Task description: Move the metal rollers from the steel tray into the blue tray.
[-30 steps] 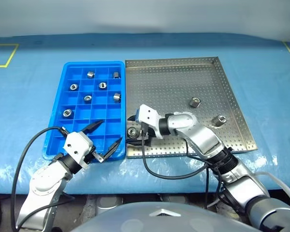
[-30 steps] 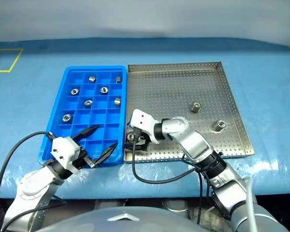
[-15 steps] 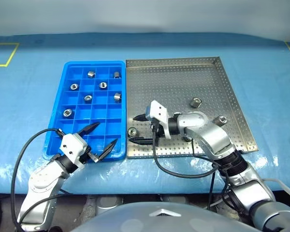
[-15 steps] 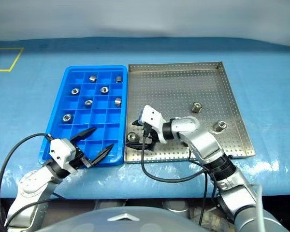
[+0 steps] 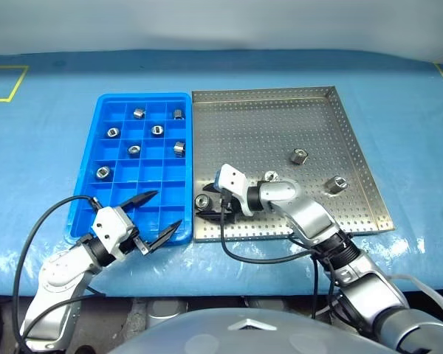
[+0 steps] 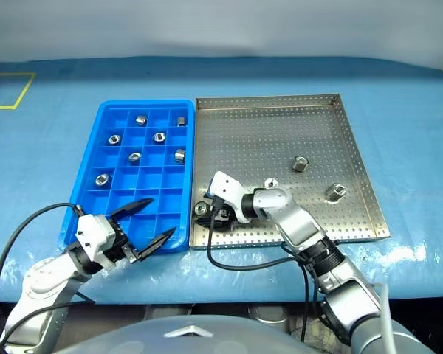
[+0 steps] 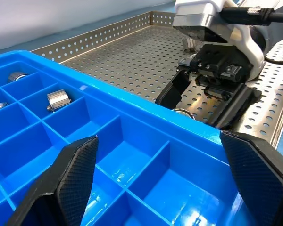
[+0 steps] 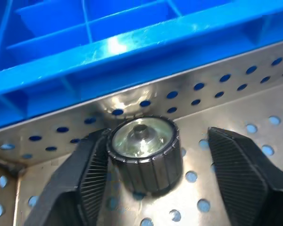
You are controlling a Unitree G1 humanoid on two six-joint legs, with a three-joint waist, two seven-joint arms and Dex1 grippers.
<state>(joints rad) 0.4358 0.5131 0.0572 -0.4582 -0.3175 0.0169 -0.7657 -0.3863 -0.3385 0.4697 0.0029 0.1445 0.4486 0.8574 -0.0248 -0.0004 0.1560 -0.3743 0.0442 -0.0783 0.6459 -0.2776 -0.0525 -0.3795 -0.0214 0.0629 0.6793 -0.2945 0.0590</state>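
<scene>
1. A steel tray [image 5: 280, 125] with a perforated floor fills the centre of the left eye view. A blue tray [image 5: 96, 169] divided into small square compartments lies touching its left edge.

2. Seven metal rollers [image 5: 156, 130] already sit in the upper compartments of the blue tray. Four can be seen in the steel tray: one [image 5: 203, 200] at the lower left corner by the blue tray's wall, one [image 5: 270, 176] just right of centre, one [image 5: 299, 155] above that, and one [image 5: 334, 184] toward the right.

3. The lower-left roller [image 8: 144, 153] stands upright on its flat end, a short shiny cylinder with a ribbed side and a hollow middle. It looks rigid, dense for its size and slick, so it would probably roll if tipped. The ribbed side wall, squeezed across its width, seems the best place to grip.

4. The right gripper [image 5: 207, 203] lies low over the steel tray at lower centre, pointing toward frame left. In the right wrist view its fingers [image 8: 87, 176] are around the roller: one touches its side, the other stands apart, so the jaws are not yet clamped.

5. The left gripper [image 5: 159, 217] hovers over the lower edge of the blue tray at lower left, its fingers spread wide with nothing between them.
</scene>
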